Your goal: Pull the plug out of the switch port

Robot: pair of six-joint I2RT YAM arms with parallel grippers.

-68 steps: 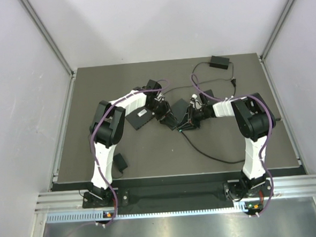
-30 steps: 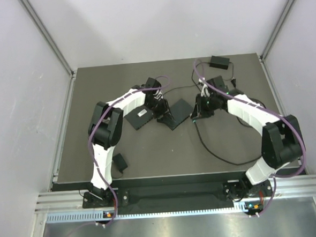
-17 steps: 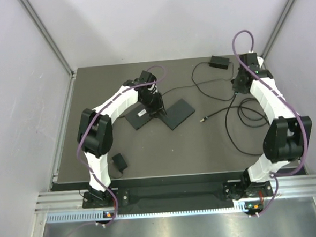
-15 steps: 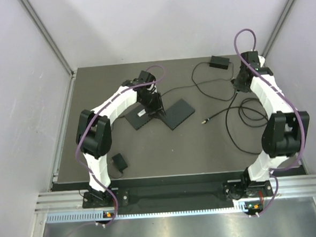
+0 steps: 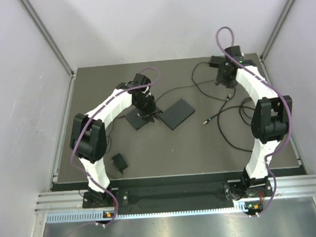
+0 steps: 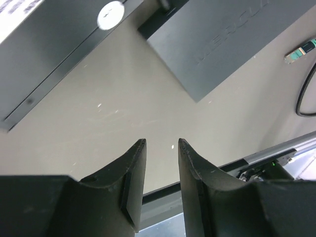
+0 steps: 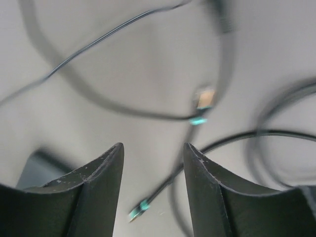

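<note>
The black flat switch [image 5: 178, 113] lies mid-table, and also shows in the left wrist view [image 6: 222, 44]. The black cable's plug [image 5: 205, 121] lies loose on the mat to the switch's right, apart from it; it also shows in the right wrist view [image 7: 139, 210]. My left gripper [image 5: 148, 115] hovers between the switch and a second black box [image 5: 138, 119]; its jaws [image 6: 162, 143] stand slightly apart and empty. My right gripper [image 5: 224, 82] is at the back right, open and empty [image 7: 153, 147], above the cable loops.
A second connector [image 7: 203, 101] lies on the mat among the cables. A black power adapter [image 5: 219, 61] sits at the back right. A small black block [image 5: 119, 163] lies front left. Cable loops [image 5: 238, 113] spread over the right side.
The right gripper drew the plug away from the switch, carried it to the back right and let it go there. The left gripper shifted slightly left beside the boxes.
</note>
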